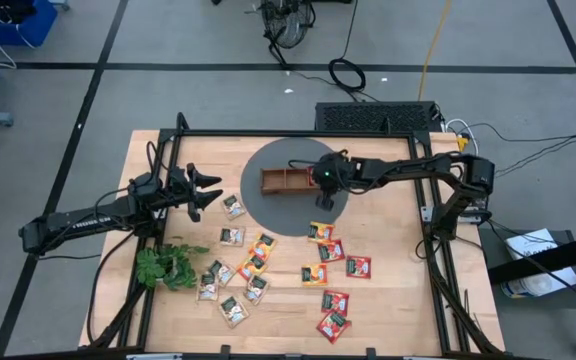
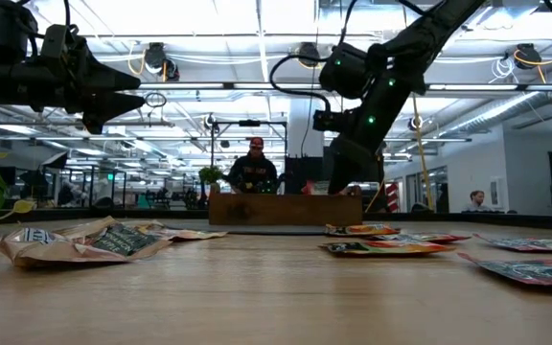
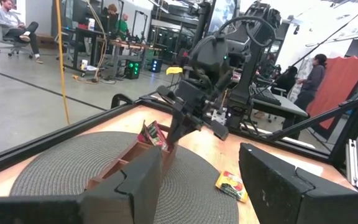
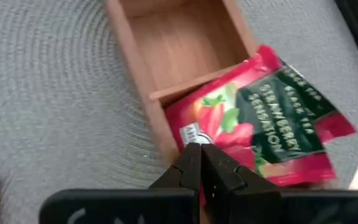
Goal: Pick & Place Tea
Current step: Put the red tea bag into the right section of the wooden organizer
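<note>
Nearest the front edge of the table [image 1: 388,310], most of the tea still lies loose on the wood: pale green-print sachets [image 1: 233,310] near the leafy sprig [image 1: 165,266] on the left side, orange ones [image 1: 255,262] in the middle, red ones [image 1: 334,322] toward the right. By rough count well over a dozen wait to be moved, so the job looks to be at its beginning.

Farther back, the left gripper [image 1: 206,190] hangs above the table beside the grey round mat [image 1: 268,165], its jaws spread and holding nothing.

On the mat sits the wooden tray [image 1: 286,180]. The right gripper [image 4: 202,163] is at the tray's right end, jaws pressed together on the edge of a red strawberry sachet [image 4: 260,124]. The sachet leans tilted across the tray's long back wall, partly over the end compartment and partly out over the mat, so it is not yet settled inside. The neighbouring compartment looks bare; the rest of the tray is hard to judge.

What seems left: drop this sachet in, then fetch all the others.

Beyond the table, people sit and stand in the room.
</note>
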{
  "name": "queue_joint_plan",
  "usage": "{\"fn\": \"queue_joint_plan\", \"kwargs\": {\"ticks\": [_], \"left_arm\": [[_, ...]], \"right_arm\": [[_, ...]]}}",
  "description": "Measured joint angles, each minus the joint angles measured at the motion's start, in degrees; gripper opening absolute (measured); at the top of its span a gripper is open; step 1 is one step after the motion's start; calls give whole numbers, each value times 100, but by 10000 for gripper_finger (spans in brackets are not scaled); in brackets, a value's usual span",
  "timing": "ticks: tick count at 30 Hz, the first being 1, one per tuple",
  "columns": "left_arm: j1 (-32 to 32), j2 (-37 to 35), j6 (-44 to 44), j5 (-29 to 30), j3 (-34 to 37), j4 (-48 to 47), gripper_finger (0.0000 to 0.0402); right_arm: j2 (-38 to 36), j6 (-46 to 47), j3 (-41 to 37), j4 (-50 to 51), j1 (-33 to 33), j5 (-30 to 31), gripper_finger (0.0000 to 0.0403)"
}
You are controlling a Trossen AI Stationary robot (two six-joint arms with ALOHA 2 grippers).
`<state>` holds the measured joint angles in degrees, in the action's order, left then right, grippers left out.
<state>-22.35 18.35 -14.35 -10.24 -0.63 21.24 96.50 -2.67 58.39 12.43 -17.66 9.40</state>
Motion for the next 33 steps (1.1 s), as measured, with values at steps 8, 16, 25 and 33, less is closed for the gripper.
{"fn": "queue_joint_plan", "kwargs": {"ticks": [8, 16, 25, 33], "left_arm": [[-1, 1, 0, 0, 1, 2, 214], [0, 0, 0, 0, 1, -1, 214], [-1, 2, 0, 0, 1, -1, 214], [0, 0, 0, 0, 1, 1, 214]], "right_arm": [[-535, 302, 0, 328, 374, 102, 0], [-1210, 1076, 0, 1412, 1952, -82, 9], [-813, 1753, 0, 1345, 3188, -664, 210], [-98, 1245, 0, 2060, 3352, -493, 326]]}}
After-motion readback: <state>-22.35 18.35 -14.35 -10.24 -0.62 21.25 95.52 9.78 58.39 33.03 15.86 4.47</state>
